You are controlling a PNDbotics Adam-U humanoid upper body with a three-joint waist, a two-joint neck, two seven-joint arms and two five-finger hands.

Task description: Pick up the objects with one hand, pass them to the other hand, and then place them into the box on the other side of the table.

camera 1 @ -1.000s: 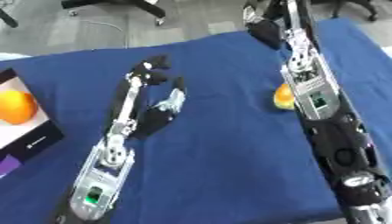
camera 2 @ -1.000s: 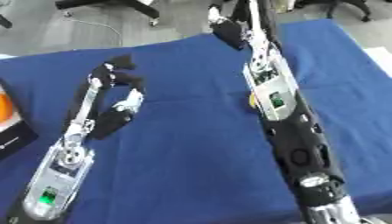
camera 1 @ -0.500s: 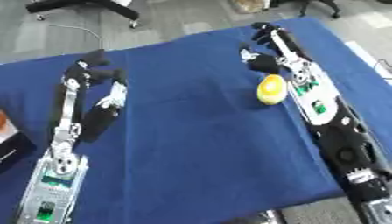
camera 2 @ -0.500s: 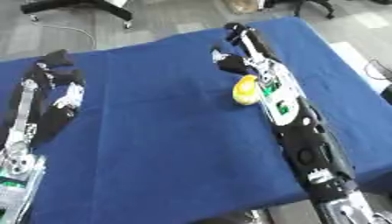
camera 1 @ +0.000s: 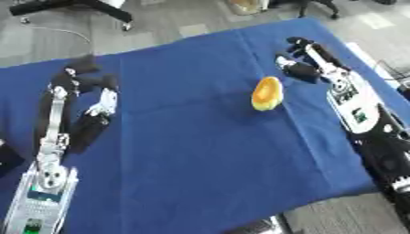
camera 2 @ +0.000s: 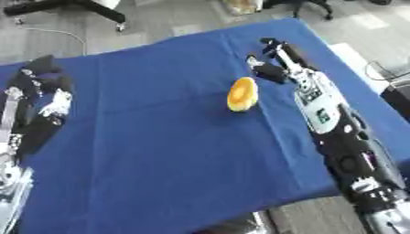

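A yellow-orange oval fruit (camera 1: 266,93) lies on the blue tablecloth (camera 1: 192,151), right of the middle. My right hand (camera 1: 307,58) is just beyond it and to its right, fingers stretched out and open, not touching it. My left hand (camera 1: 83,77) hovers over the cloth at the far left, fingers relaxed and open, holding nothing. No box shows whole in either view.
A dark corner (camera 1: 6,157) pokes in at the left edge. The table's front edge (camera 1: 304,208) runs across the lower right, with grey floor beyond. A black chair base (camera 1: 72,5) stands on the floor past the far edge.
The camera has swung right, so the box with the orange has mostly left the picture. My right arm, which partly hid the fruit, now stands clear to its right.
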